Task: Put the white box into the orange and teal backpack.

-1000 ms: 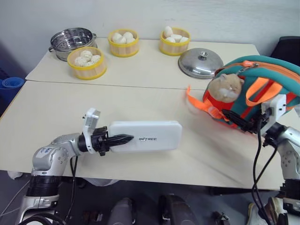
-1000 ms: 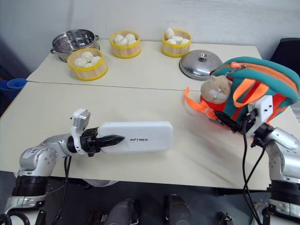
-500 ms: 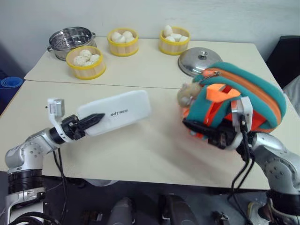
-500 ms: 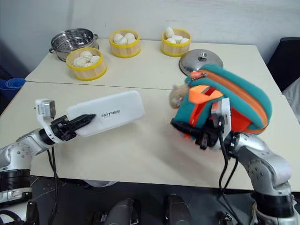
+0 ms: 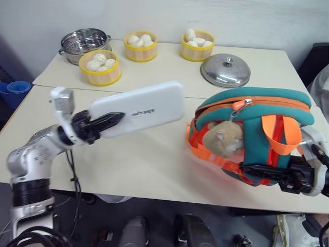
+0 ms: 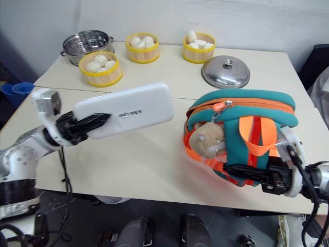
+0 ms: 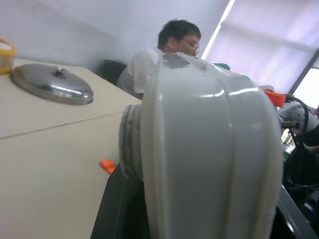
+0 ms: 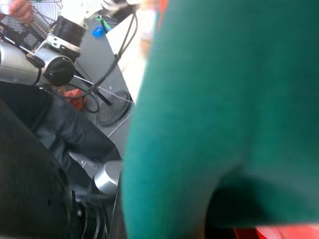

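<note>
My left gripper [image 5: 109,121] is shut on one end of the white box [image 5: 141,107] and holds it in the air above the table's left half, long and nearly level, its far end towards the backpack. The box's end [image 7: 209,149] looms close in the left wrist view. The orange and teal backpack [image 5: 257,128] stands upright at the near right of the table. A tan plush hamster [image 5: 222,144] hangs on the side facing the box. Under its lower edge, my right gripper [image 5: 259,172] is shut on the fabric. Teal cloth [image 8: 224,109] presses against the right wrist view.
At the back of the table [image 5: 154,154] stand a steel steamer pot [image 5: 85,39], three yellow bamboo steamers of buns [image 5: 100,67] [image 5: 140,45] [image 5: 198,43] and a steel lid [image 5: 225,70]. A person [image 7: 169,50] sits beyond the table's far right corner.
My left gripper has lifted the white box higher. My right gripper has drawn the backpack towards the near edge and turned it more upright.
</note>
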Robot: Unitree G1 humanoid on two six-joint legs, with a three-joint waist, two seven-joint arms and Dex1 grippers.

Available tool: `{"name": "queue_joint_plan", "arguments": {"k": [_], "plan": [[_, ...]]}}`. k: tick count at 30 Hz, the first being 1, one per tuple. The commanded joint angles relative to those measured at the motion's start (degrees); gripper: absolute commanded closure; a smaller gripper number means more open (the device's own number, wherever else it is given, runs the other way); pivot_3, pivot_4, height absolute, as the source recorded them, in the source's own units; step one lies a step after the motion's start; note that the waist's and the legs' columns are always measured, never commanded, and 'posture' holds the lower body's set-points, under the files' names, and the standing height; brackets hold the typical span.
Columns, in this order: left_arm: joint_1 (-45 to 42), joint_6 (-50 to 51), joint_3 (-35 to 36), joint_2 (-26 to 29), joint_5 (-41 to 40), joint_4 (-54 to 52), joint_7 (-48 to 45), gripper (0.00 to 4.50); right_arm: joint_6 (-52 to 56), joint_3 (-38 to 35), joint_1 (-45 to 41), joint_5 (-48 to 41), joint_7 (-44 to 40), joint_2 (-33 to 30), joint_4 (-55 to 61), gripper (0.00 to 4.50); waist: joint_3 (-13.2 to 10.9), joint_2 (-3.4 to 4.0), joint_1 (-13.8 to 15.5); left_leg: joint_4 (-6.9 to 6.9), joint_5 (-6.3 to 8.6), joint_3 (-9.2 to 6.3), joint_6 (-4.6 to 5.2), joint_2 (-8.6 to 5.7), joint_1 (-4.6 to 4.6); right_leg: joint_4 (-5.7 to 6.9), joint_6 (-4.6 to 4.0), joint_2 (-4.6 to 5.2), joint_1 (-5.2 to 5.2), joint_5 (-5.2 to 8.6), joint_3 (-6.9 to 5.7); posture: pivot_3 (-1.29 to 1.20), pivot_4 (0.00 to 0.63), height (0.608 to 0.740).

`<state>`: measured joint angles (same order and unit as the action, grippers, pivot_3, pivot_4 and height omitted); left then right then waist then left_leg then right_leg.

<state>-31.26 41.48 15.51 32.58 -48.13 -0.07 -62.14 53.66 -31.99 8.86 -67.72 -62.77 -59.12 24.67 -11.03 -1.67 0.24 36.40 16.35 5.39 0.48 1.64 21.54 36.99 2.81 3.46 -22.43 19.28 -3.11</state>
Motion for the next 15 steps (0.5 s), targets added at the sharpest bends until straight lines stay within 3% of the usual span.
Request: {"name": "queue_joint_plan", "arguments": {"k": [1, 9, 15], "plan": [[-5.4, -9.8, -6.2, -2.8, 6.2, -0.1, -2.5, 3.25, -1.7, 1.0, -0.3, 1.8, -1.0, 0.9, 0.5, 4.45, 0.0, 0.01, 0.2, 0.03, -0.01, 0.01, 0.02, -0.01, 0.05, 0.00, 0.05, 0.00, -0.02, -0.03, 0.00, 0.00, 0.150, 0.740], [-12.4, -24.5, -14.8, -6.3, 17.0, 7.8, -8.3, 3.25, -2.6, 4.0, -1.4, 2.1, 0.9, 3.9, 2.8, 4.45, 0.0, -0.01, -0.1, 0.06, -0.16, 0.08, -0.30, 0.00, 0.05, -0.02, 0.10, -0.08, -0.04, -0.06, 0.05, 0.00, 0.150, 0.740], [-16.6, -27.4, -22.0, -1.5, 22.2, 7.4, -18.4, 3.25, -3.0, 4.6, -2.4, 1.9, 2.5, 5.0, 2.9, 4.45, 0.0, -0.01, -0.2, 0.08, -0.17, 0.07, -0.30, 0.00, 0.06, -0.02, 0.11, -0.07, -0.02, -0.06, 0.04, 0.00, 0.150, 0.740]]}}
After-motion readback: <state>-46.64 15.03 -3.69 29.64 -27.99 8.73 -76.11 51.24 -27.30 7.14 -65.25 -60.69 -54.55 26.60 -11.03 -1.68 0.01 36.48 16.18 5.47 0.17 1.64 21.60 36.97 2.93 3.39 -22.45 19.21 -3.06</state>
